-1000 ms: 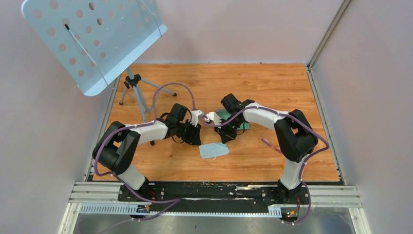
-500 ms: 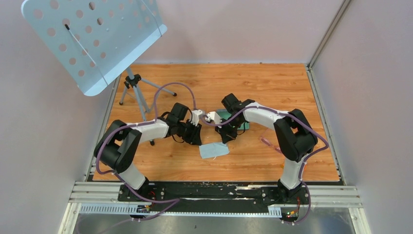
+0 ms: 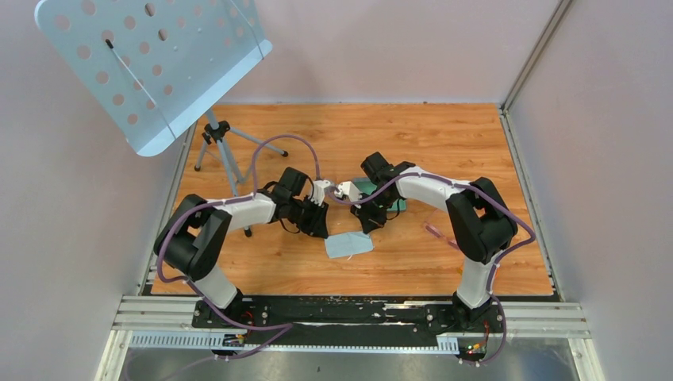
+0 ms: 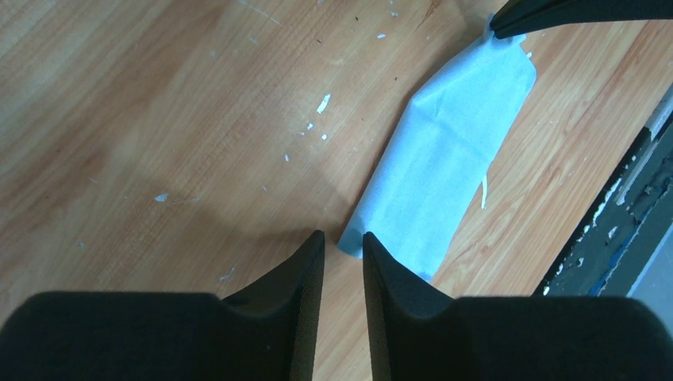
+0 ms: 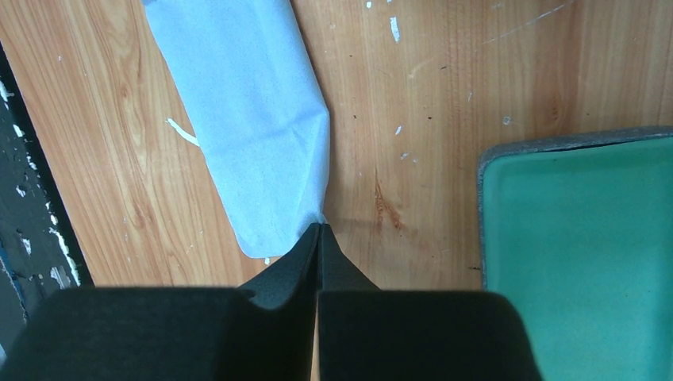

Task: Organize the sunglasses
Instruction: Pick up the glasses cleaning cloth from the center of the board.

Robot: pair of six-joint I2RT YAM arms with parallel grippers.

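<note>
The sunglasses (image 3: 436,232), thin and pink-purple, lie on the wooden table in the bend of the right arm, away from both grippers. The pale blue cloth (image 3: 349,244) lies flat between the two grippers; it also shows in the left wrist view (image 4: 452,151) and the right wrist view (image 5: 254,119). My right gripper (image 5: 321,227) is shut on one corner of the cloth. My left gripper (image 4: 343,236) is open a narrow gap, its tips at the opposite corner of the cloth. The grey case with a teal inside (image 5: 579,238) lies open beside the right gripper, partly hidden under the right arm in the top view (image 3: 394,205).
A perforated music stand (image 3: 151,63) on a tripod (image 3: 218,147) stands at the table's back left. Grey walls close in the table on three sides. A black rail (image 4: 635,214) runs along the near table edge.
The left arm has edged very slightly. The cloth, the right arm, the case and the sunglasses have stayed put.
</note>
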